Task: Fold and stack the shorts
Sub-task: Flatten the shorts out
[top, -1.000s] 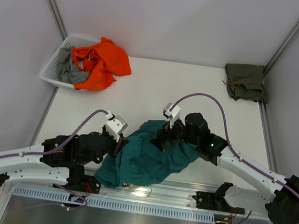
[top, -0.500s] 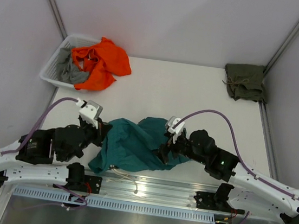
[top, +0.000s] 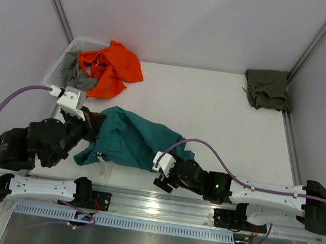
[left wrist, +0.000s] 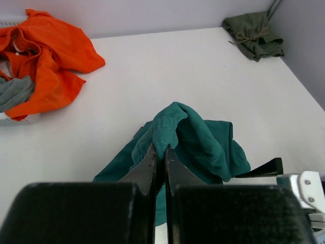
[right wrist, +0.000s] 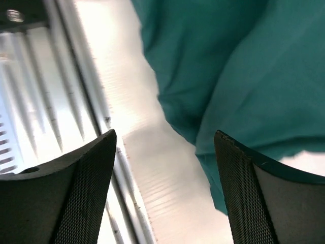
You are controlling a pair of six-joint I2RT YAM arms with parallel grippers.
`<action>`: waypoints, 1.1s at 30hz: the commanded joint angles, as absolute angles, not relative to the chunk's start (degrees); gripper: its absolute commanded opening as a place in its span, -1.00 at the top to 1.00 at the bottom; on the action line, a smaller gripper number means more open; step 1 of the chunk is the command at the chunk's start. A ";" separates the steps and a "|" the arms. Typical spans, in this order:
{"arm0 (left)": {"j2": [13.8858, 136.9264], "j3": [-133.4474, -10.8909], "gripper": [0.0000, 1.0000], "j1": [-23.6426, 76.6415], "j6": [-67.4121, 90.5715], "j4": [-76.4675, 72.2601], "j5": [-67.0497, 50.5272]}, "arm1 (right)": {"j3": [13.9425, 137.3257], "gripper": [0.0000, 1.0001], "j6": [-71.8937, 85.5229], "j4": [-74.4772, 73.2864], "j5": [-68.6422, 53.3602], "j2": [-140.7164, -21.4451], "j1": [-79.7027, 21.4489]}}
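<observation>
The teal shorts (top: pixel 127 144) are seen crumpled on the near left part of the table (top: pixel 212 110), with a raised fold pinched in the closed left gripper (left wrist: pixel 159 152). The right gripper (right wrist: pixel 165 152) is spread wide at their near edge, with nothing between its jaws. The olive shorts (top: pixel 266 89) are bundled in the far right corner.

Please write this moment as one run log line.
left gripper: shut on teal shorts; right gripper: open beside them; olive shorts: far right corner
</observation>
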State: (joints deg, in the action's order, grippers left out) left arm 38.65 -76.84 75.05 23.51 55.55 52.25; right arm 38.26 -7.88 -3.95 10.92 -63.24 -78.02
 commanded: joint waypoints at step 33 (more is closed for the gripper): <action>39.55 -83.50 0.99 75.15 22.14 59.85 53.61 | 43.06 1.00 -3.53 0.63 34.47 -63.56 -68.92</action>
